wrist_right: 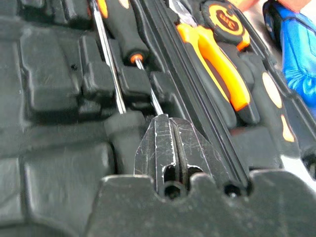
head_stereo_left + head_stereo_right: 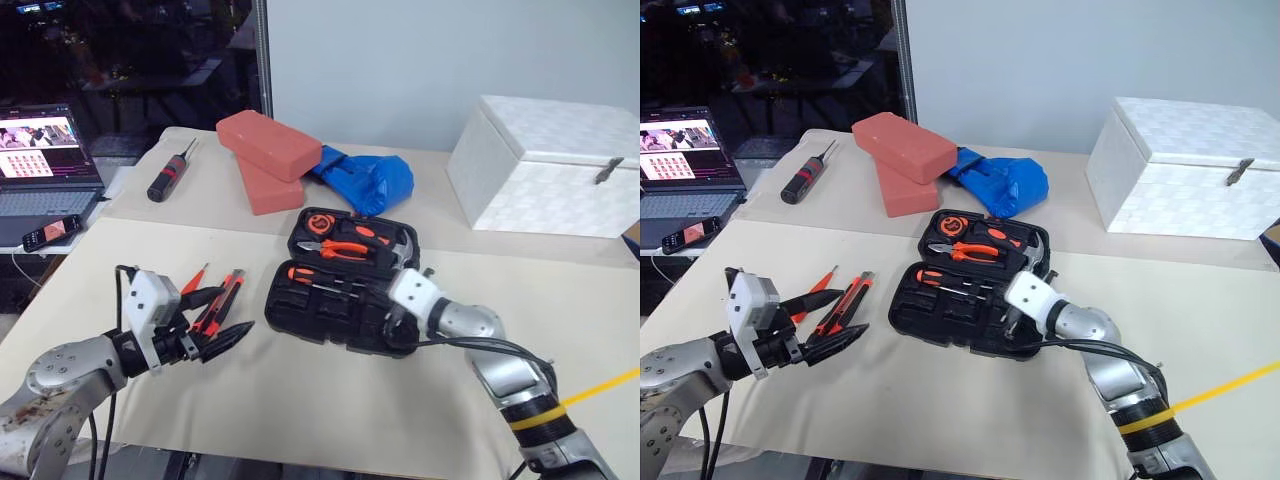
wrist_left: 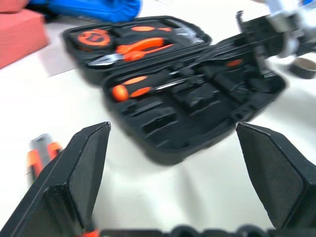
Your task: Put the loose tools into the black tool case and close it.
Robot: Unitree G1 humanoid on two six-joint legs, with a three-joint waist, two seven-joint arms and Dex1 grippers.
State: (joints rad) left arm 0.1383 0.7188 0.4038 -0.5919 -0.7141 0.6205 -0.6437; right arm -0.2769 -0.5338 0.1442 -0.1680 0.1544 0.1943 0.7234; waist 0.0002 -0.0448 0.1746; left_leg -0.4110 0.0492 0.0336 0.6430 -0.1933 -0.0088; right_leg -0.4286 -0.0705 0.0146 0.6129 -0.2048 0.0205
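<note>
Now the left fingers point(image 3: 89, 168) gape empty beside the loose tools point(image 2: 215, 300) near the worktop's left edge; the right fingers point(image 1: 170, 148), clenched, rest inside the open tool case point(image 2: 345, 285) mid-worktop. Partly packed, unclosed.

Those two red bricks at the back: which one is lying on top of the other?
The upper brick, the one reaching farther toward the laptop side. It rests slantwise across the lower brick, which lies flat on the table, nearer the open black tool case.
</note>
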